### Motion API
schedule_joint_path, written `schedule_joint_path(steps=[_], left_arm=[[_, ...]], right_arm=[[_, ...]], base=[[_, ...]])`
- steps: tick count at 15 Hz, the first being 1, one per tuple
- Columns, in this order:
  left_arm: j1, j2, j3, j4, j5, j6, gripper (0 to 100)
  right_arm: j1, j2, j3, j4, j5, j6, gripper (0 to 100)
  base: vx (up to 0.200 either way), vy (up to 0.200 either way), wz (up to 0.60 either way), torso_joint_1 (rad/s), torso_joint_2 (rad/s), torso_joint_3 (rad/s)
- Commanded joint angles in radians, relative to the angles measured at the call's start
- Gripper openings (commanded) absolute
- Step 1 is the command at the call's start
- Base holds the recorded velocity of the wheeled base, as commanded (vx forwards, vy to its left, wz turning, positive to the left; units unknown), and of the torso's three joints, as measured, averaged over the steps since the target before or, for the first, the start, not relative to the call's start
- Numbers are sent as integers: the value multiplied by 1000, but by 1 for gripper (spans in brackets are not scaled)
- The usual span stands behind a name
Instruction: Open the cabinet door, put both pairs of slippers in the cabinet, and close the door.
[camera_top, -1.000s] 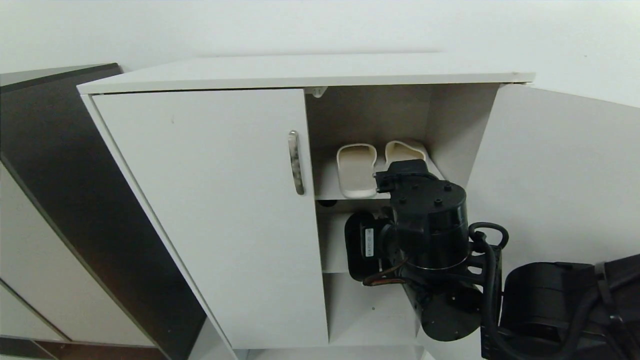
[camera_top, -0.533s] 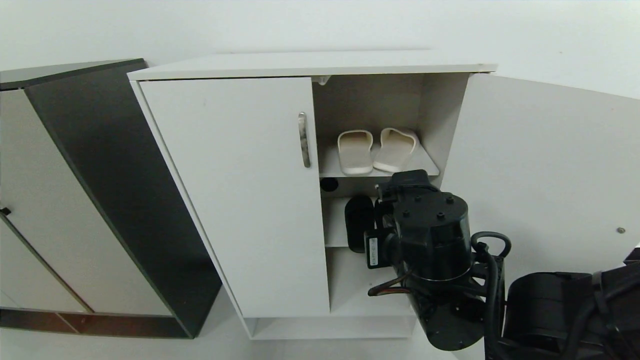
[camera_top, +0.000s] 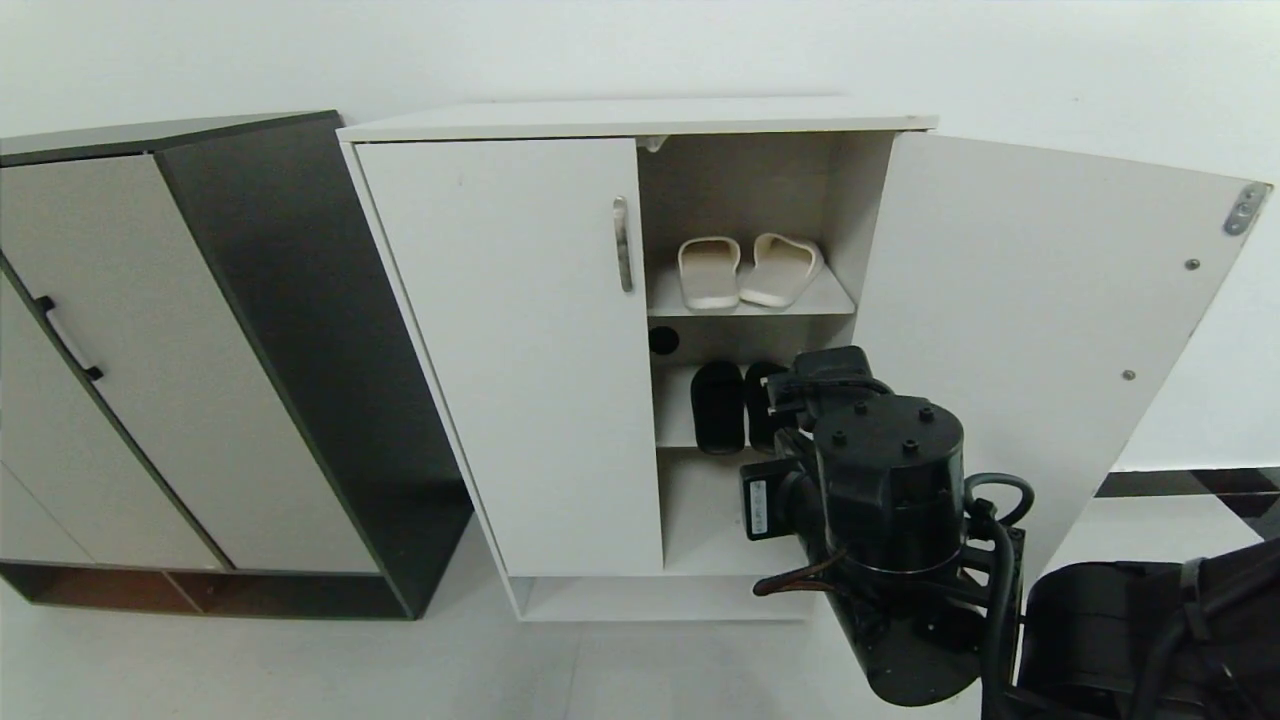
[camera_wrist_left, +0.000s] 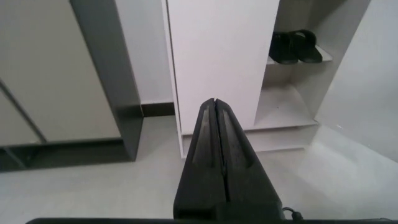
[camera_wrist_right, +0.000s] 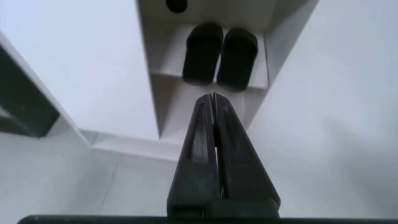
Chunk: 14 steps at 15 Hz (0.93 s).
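Head cam: white cabinet (camera_top: 640, 115) stands against the far wall. Its left door (camera_top: 520, 350) is shut, w/ a metal handle (camera_top: 622, 245) at its right edge. The right door (camera_top: 1020, 330) is swung wide open to the right. The white slippers (camera_top: 748, 270) sit side by side on the top shelf. The black slippers (camera_top: 735, 405) are on the shelf below, the right one partly hidden behind my right arm (camera_top: 885, 500), which is near, in front of the open half. A dark-sided cabinet (camera_top: 250, 330) stands just left of the white one.

L wrist cam: left gripper (camera_wrist_left: 214, 102) is closed, nothing in it, over the floor (camera_wrist_left: 93, 186) in front of the shut door. The black pair is farther off to the right.

R wrist cam: right gripper (camera_wrist_right: 214, 98) is closed and empty, near the open half, well apart from the black pair on its shelf.
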<state>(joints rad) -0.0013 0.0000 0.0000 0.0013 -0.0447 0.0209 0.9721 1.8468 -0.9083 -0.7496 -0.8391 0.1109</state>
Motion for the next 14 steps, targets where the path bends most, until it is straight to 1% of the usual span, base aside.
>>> schedule_joint_path(steps=[1, 14], left_arm=[[0, 2, 0, 0, 0, 1, 0], [0, 0, 0, 0, 2, -1, 0]], right_arm=[[-1, 3, 5, -1, 0, 0, 0], [-13, 12, 16, -1, 3, 0, 0]], base=[[-200, 0, 0, 2, 12, 2], [0, 0, 0, 0, 0, 0]])
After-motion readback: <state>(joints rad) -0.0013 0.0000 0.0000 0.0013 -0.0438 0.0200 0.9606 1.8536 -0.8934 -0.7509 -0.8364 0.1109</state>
